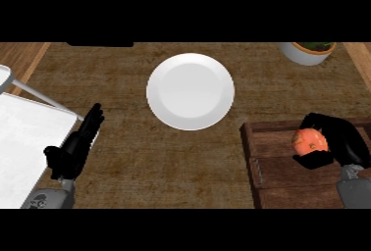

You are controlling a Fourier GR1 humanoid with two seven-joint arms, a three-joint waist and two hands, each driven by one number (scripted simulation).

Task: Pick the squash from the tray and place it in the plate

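Note:
The orange squash (308,141) sits over the dark wooden tray (275,166) at the lower right. My right hand (340,142) is curled round the squash from its right side, fingers above and thumb below it. A white plate (191,91) lies on the counter at the centre, up and to the left of the tray, with nothing on it. My left hand (76,144) rests open at the lower left, fingers straight and pointing up, apart from the plate.
A white board or sink edge (29,142) with a grey rail fills the left side, next to my left hand. A white pot with a plant (308,51) stands at the top right. Brown counter lies between plate and tray.

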